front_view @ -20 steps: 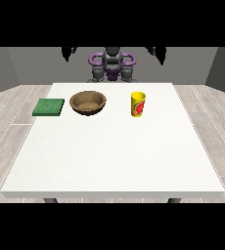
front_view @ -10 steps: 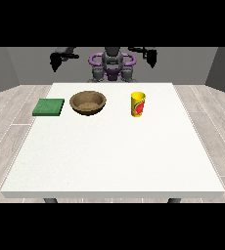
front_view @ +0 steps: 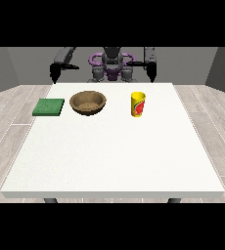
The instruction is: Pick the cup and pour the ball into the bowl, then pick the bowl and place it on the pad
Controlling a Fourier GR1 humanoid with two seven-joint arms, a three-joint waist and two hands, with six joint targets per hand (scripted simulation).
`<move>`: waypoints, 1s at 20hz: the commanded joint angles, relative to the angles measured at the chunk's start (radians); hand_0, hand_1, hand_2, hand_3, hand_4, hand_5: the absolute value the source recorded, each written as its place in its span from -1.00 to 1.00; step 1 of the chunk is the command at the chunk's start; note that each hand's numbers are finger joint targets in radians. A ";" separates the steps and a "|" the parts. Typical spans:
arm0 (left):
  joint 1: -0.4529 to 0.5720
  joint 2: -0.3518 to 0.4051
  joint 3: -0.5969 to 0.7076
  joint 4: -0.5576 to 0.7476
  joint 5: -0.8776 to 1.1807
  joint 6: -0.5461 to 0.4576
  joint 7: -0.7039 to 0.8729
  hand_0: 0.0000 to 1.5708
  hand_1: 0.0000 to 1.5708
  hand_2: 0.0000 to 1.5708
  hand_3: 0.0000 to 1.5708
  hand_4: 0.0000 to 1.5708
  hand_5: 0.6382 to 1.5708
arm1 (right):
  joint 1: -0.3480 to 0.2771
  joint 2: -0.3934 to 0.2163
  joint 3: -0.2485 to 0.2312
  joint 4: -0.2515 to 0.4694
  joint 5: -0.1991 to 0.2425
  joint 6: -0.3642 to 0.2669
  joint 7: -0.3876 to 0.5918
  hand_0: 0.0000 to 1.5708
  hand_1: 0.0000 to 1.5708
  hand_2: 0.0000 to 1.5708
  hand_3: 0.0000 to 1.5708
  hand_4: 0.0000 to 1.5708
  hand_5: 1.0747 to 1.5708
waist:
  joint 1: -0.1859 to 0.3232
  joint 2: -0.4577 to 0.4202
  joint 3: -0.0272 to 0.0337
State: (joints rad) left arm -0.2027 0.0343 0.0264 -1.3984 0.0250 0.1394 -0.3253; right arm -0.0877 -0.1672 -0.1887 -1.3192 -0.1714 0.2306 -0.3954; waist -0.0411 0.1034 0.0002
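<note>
A yellow cup (front_view: 138, 104) with a red mark stands upright on the white table (front_view: 114, 156), right of centre at the far side. The ball is not visible; the cup's inside is hidden from here. To the cup's left sits a brown bowl (front_view: 88, 102), and a flat green pad (front_view: 49, 107) lies further left. Both hands hang above the table's far edge, holding nothing. The hand at the view's left (front_view: 54, 74) is behind the pad, its fingers pointing down. Behind the cup, the hand at the view's right (front_view: 153, 73) also points straight down.
The robot's grey and purple torso (front_view: 112, 66) stands behind the table's far edge. The white tabletop stretches wide towards the camera in front of the three objects. Wood-look floor surrounds the table.
Both arms have swung down and a little to the view's left from a raised pose, so the hands now hang near the table's far edge. Cup, bowl and pad have not moved.
</note>
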 commanded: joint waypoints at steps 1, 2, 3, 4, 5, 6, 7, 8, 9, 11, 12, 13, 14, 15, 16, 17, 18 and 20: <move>-0.121 0.018 0.049 0.083 0.014 -0.005 -0.056 -1.00 -1.00 -1.00 -1.00 -1.00 0.74 | -0.083 -0.035 -0.044 0.112 -0.011 0.042 -0.114 -1.00 -1.00 -1.00 -1.00 -1.00 0.93 | -0.004 0.108 0.0001; -0.108 0.030 0.058 0.134 0.000 -0.011 -0.113 -1.00 -1.00 -1.00 -1.00 -1.00 0.74 | -0.091 -0.032 -0.048 0.125 -0.011 0.031 -0.107 -1.00 -1.00 -1.00 -1.00 -1.00 0.92 | -0.001 0.086 -0.0001; -0.161 0.021 0.060 0.121 0.011 -0.005 -0.104 -1.00 -1.00 -1.00 -1.00 -1.00 0.74 | -0.141 -0.049 -0.071 0.160 -0.023 0.043 -0.149 -1.00 -1.00 -1.00 -1.00 -1.00 0.92 | 0.002 0.157 0.0002; -0.163 0.042 0.105 0.181 0.027 -0.011 -0.156 -1.00 -1.00 -1.00 -1.00 -1.00 0.74 | -0.119 -0.056 -0.060 0.134 -0.018 0.058 -0.149 -1.00 -1.00 -1.00 -1.00 -1.00 0.93 | -0.027 0.171 -0.0002; -0.186 0.054 0.115 0.192 0.047 -0.031 -0.138 -1.00 -1.00 -1.00 -1.00 -1.00 0.76 | -0.109 -0.038 -0.044 0.181 0.001 0.067 -0.197 -1.00 -1.00 -1.00 -1.00 -1.00 0.91 | -0.016 0.163 0.0000; -0.203 0.061 0.111 0.226 0.021 -0.018 -0.166 -1.00 -1.00 -1.00 -1.00 -1.00 0.77 | -0.167 -0.041 -0.056 0.189 -0.008 0.046 -0.177 -1.00 -1.00 -1.00 -1.00 -1.00 0.91 | -0.008 0.181 -0.0001; -0.262 0.059 0.134 0.229 0.015 0.034 -0.141 -1.00 -1.00 -1.00 -1.00 -1.00 0.77 | -0.151 -0.025 -0.041 0.199 0.010 0.050 -0.225 -1.00 -1.00 -1.00 -1.00 -1.00 0.91 | -0.039 0.214 0.0001; -0.259 0.084 0.149 0.260 0.028 0.007 -0.151 -1.00 -1.00 -1.00 -1.00 -1.00 0.74 | -0.132 -0.033 -0.042 0.226 0.015 0.073 -0.261 -1.00 -1.00 -1.00 -1.00 -1.00 0.91 | -0.039 0.195 0.0001; -0.275 0.103 0.177 0.349 0.044 -0.017 -0.184 -1.00 -1.00 -1.00 -1.00 -1.00 0.72 | -0.169 -0.026 -0.031 0.174 0.006 0.027 -0.144 -1.00 -1.00 -1.00 -1.00 -1.00 0.90 | -0.042 0.166 -0.0005; -0.286 0.109 0.185 0.361 0.047 -0.021 -0.228 -1.00 -1.00 -1.00 -1.00 -1.00 0.67 | -0.202 -0.055 -0.057 0.246 -0.002 0.068 -0.227 -1.00 -1.00 -1.00 -1.00 -1.00 0.91 | -0.029 0.218 -0.0002; -0.298 0.095 0.192 0.403 0.049 -0.010 -0.263 -1.00 -1.00 -1.00 -1.00 -1.00 0.67 | -0.183 -0.045 -0.039 0.236 0.011 0.079 -0.251 -1.00 -1.00 -1.00 -1.00 -1.00 0.92 | -0.055 0.222 -0.0003; -0.327 0.138 0.209 0.386 0.078 -0.060 -0.241 -1.00 -1.00 -1.00 -1.00 -1.00 0.67 | -0.199 -0.030 -0.056 0.272 0.003 0.071 -0.306 -1.00 -1.00 -1.00 -1.00 -1.00 0.91 | -0.039 0.266 -0.0001; -0.313 0.104 0.216 0.457 0.049 0.008 -0.300 -1.00 -1.00 -1.00 -1.00 -1.00 0.66 | -0.156 -0.020 -0.014 0.231 0.022 0.082 -0.259 -1.00 -1.00 -1.00 -1.00 -1.00 0.91 | -0.075 0.222 -0.0005; -0.291 0.082 0.202 0.475 0.046 -0.016 -0.382 -1.00 -1.00 -1.00 -1.00 -1.00 0.66 | -0.197 -0.030 -0.022 0.220 0.014 0.084 -0.267 -1.00 -1.00 -1.00 -1.00 -1.00 0.91 | -0.066 0.268 -0.0008; -0.345 0.112 0.237 0.475 0.065 -0.011 -0.391 -1.00 -1.00 -1.00 -1.00 -1.00 0.66 | -0.223 -0.064 -0.043 0.245 0.008 0.111 -0.307 -1.00 -1.00 -1.00 -1.00 -1.00 0.90 | -0.074 0.330 -0.0006; -0.368 0.110 0.232 0.487 0.058 0.014 -0.342 -1.00 -1.00 -1.00 -1.00 -1.00 0.65 | -0.194 -0.043 -0.024 0.286 0.034 0.109 -0.344 -1.00 -1.00 -1.00 -1.00 -1.00 0.90 | -0.078 0.302 -0.0001; -0.362 0.133 0.241 0.557 0.060 -0.025 -0.397 -1.00 -1.00 -1.00 -1.00 -1.00 0.64 | -0.212 -0.060 -0.037 0.254 0.007 0.099 -0.250 -1.00 -1.00 -1.00 -1.00 -1.00 0.90 | -0.076 0.266 -0.0007; -0.397 0.139 0.227 0.546 0.054 -0.028 -0.376 -1.00 -1.00 -1.00 -1.00 -1.00 0.62 | -0.283 -0.094 -0.078 0.329 -0.007 0.111 -0.294 -1.00 -1.00 -1.00 -1.00 -1.00 0.91 | -0.057 0.319 -0.0001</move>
State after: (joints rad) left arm -0.5512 0.1544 0.2477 -0.9081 0.0810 0.1226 -0.6705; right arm -0.2990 -0.2237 -0.2319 -1.0525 -0.1602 0.3265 -0.6802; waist -0.1076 0.3834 -0.0001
